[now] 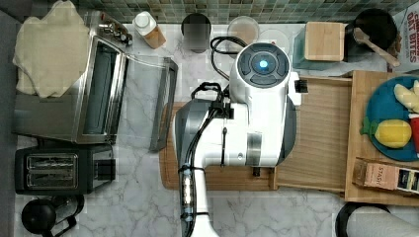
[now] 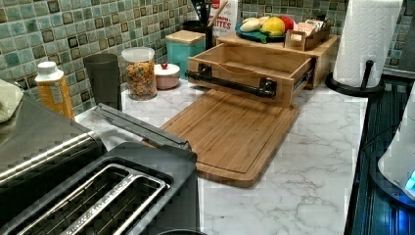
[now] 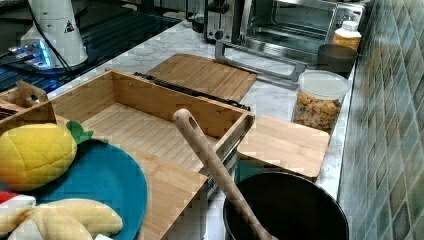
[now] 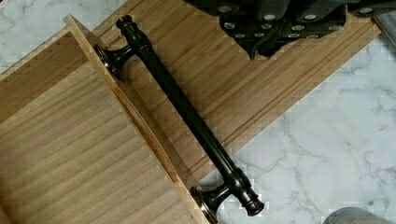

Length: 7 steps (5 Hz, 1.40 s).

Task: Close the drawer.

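One wide shallow light-wood drawer pulled fully out of stand, over bamboo board. Black bar handle lengthwise just below hand; hand state: cannot tell.

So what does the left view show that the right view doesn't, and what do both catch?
Left view alone: the paper towel roll, the toaster slots and the front of the drawer's black handle.

Right view alone: the arm's base.

Both: the drawer pulled open and empty, the cutting board in front of it, the cereal jar, the black pot with its wooden spoon and the blue plate of toy food on the stand.
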Available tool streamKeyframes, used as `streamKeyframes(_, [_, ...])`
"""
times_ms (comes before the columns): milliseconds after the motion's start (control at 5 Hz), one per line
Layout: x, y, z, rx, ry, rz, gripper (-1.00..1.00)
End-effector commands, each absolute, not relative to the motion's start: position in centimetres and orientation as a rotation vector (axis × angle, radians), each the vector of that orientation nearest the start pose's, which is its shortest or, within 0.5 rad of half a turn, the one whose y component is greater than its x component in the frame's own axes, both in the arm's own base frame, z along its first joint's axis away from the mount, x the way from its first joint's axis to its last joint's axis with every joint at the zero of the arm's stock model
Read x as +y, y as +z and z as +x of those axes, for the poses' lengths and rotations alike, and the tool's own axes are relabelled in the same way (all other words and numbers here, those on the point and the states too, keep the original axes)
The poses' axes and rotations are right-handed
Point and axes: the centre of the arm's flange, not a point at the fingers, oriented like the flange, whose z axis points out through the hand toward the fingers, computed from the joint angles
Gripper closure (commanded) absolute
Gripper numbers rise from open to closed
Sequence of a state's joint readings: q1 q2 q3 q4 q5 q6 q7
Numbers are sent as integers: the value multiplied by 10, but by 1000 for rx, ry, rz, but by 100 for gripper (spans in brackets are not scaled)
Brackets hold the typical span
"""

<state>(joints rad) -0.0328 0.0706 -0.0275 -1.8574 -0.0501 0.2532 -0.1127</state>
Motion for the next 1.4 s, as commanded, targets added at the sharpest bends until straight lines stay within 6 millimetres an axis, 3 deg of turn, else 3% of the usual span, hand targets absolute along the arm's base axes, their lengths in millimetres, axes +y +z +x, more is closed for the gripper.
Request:
streamKeyframes(200, [-38,465,567,1131,150,-3018,100])
streamKeyframes(600, [-29,447,558,653,150,-3148,100])
streamKeyframes(800, [-21,434,558,549,199,-3159,100])
streamKeyframes(1000, [-9,411,549,495,117,-3183,100])
streamKeyframes(1400, [-23,350,548,422,97,-3155,100])
